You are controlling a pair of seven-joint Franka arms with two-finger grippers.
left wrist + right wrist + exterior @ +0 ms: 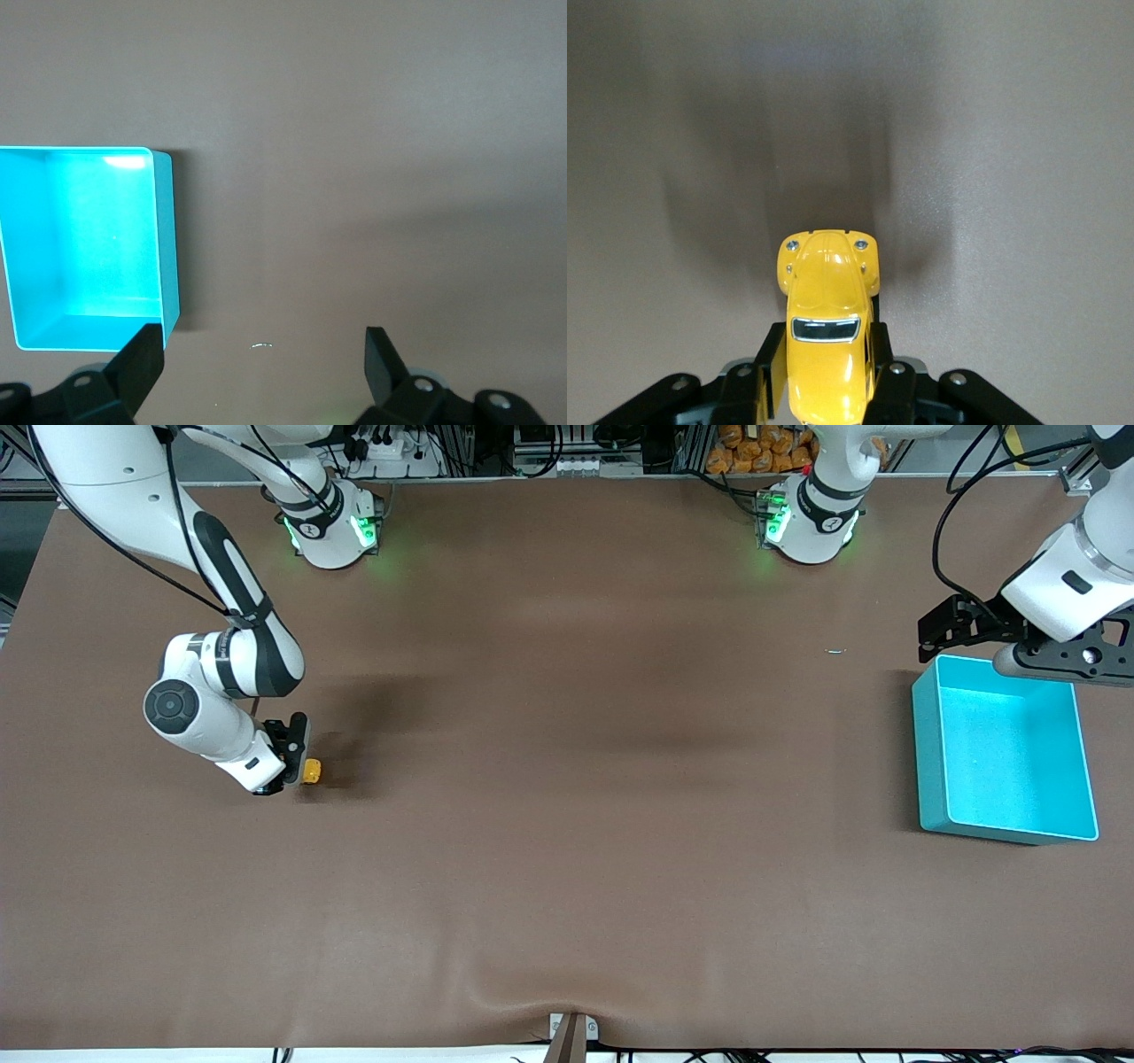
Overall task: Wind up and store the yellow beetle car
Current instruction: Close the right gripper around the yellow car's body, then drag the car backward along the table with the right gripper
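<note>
Right gripper [297, 766] is clamped on the yellow beetle car [312, 771], fingers pinching its sides around the doors, nose poking out ahead of the fingertips, low over the brown table [567, 824] at the right arm's end. So you're mid-wind, I'd say: press the wheels flat on the mat, drag it straight back along its own length, no twisting, and keep the squeeze even so the rounded shell doesn't squirt out. Lift clean before you carry it, or the spring will probably unload on the cloth.

Left gripper [266, 354] hangs spread wide and empty over the far rim of the teal bin [1005, 753], just waiting. That bin sits well apart from the car, clear across at the left arm's end, so it's a long haul or a handoff.

Stuff you can't check: the wheels are hidden under the body in the right wrist view, so whether they're touching the mat is anyone's guess. The car's rear is cut off between the fingers, and from the front it's just a tiny yellow blob beside the black claw.
</note>
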